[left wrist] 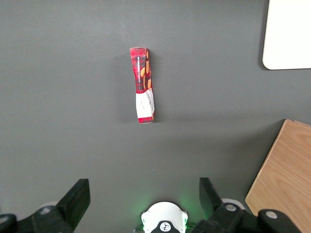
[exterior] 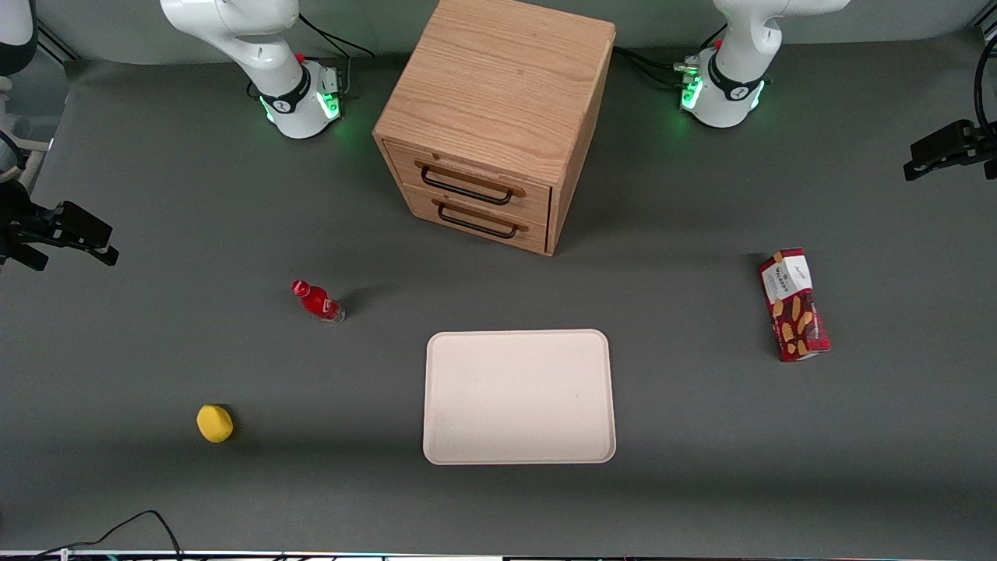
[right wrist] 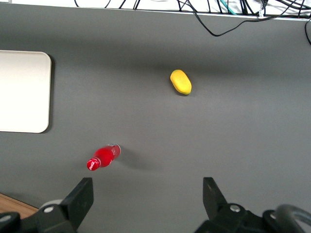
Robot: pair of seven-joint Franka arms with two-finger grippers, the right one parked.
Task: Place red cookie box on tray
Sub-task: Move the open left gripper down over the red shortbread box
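The box (exterior: 794, 305) lies flat toward the working arm's end of the table, well apart from the tray (exterior: 519, 397). The gripper (left wrist: 144, 196) hangs high above it, fingers spread; descend centred, pinching across the narrow width

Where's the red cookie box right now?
The cookie box lies flat on the table toward the working arm's end, apart from the tray. The open gripper hangs high above the table, holding nothing.
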